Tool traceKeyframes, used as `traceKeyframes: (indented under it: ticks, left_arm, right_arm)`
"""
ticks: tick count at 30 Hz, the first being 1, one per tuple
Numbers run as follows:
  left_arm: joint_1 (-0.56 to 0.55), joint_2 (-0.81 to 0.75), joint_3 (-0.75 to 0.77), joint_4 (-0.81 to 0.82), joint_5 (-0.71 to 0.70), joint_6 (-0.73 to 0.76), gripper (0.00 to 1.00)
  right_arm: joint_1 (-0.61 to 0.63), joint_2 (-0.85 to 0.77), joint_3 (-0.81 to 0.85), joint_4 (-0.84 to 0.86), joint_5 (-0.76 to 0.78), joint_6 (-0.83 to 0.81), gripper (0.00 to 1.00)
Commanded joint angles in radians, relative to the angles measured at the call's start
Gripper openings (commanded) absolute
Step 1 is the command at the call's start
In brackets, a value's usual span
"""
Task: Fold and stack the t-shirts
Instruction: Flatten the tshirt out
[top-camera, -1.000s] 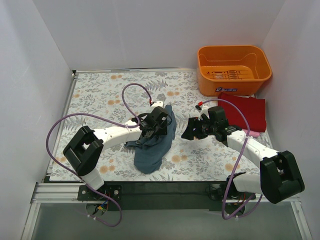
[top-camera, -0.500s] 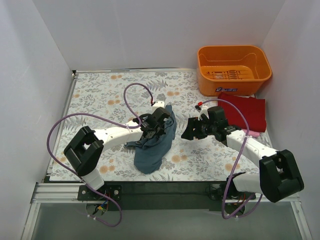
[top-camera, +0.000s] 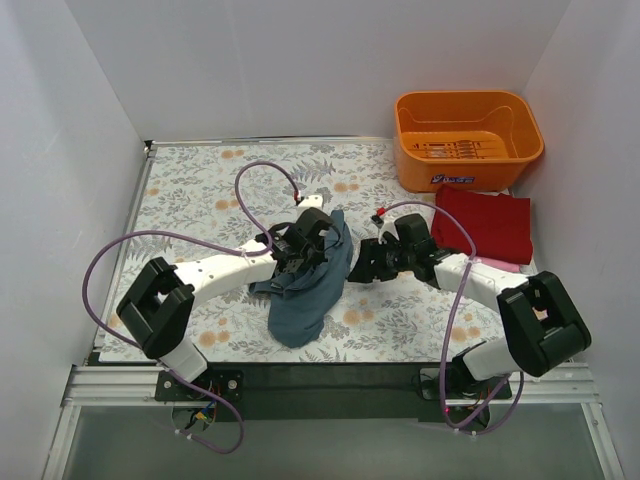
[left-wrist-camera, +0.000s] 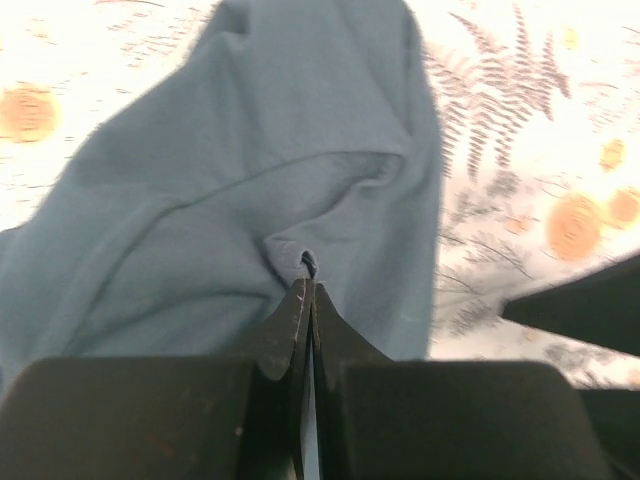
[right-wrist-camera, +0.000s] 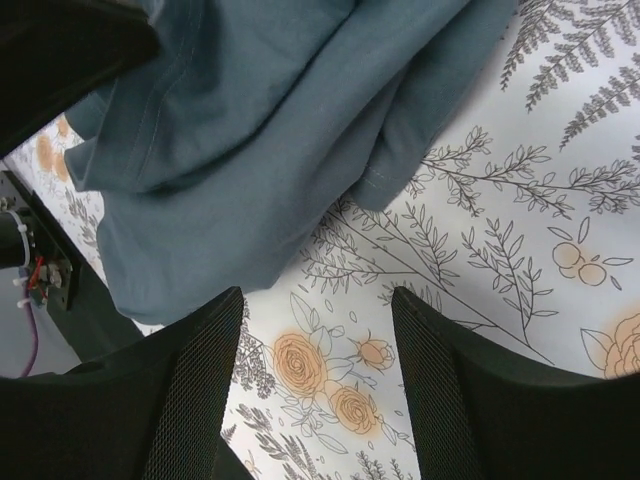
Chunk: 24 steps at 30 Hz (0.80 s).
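A slate blue-grey t-shirt (top-camera: 305, 295) lies crumpled at the middle of the table. My left gripper (top-camera: 297, 262) rests on its upper part, shut on a small tuck of the cloth (left-wrist-camera: 307, 264); the fingertips meet with the fold pinched between them (left-wrist-camera: 306, 288). My right gripper (top-camera: 358, 270) hangs open just right of the shirt's edge. In the right wrist view, its jaws (right-wrist-camera: 318, 330) frame bare flowered tablecloth while the shirt (right-wrist-camera: 270, 120) fills the upper left. A folded dark red t-shirt (top-camera: 485, 222) lies at the right, with a pink edge (top-camera: 507, 267) showing beneath it.
An orange plastic basket (top-camera: 410, 150) stands at the back right, touching the red shirt's far side. White walls close in the table on three sides. Purple cables loop over both arms. The table's black front rail (top-camera: 330, 375) runs along the near edge.
My left gripper has shut on the blue-grey shirt. The right arm has swung left, bringing its gripper close to the shirt's right edge.
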Motion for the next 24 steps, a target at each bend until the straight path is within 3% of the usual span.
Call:
traceKeyframes:
  ticks: [1, 6, 11, 12, 13, 20, 24]
  left_arm:
    - [-0.004, -0.015, 0.042, 0.046, 0.118, -0.009, 0.0]
    - [-0.07, 0.037, 0.114, 0.081, 0.183, -0.003, 0.0]
    - [-0.114, 0.036, 0.075, 0.095, 0.16, -0.009, 0.0]
    - [-0.116, 0.033, 0.056, 0.095, 0.151, -0.008, 0.04]
    - [-0.114, 0.025, 0.048, 0.095, 0.146, -0.006, 0.18]
    - [-0.12, -0.105, -0.04, 0.084, 0.077, -0.014, 0.68]
    - [-0.12, -0.148, -0.053, 0.009, 0.036, 0.0, 0.73]
  right_arm:
    - [0.008, -0.003, 0.052, 0.055, 0.051, 0.031, 0.57]
    - [0.007, -0.119, 0.023, -0.034, 0.35, -0.012, 0.58]
    - [0.001, -0.234, -0.042, -0.085, 0.51, -0.02, 0.59]
    - [0.001, -0.257, -0.053, -0.087, 0.536, -0.01, 0.6]
    - [0.001, -0.268, -0.065, -0.085, 0.544, -0.004, 0.6]
    - [0.001, -0.297, -0.067, -0.082, 0.538, -0.021, 0.6]
    - [0.002, -0.262, -0.05, -0.079, 0.434, -0.041, 0.6]
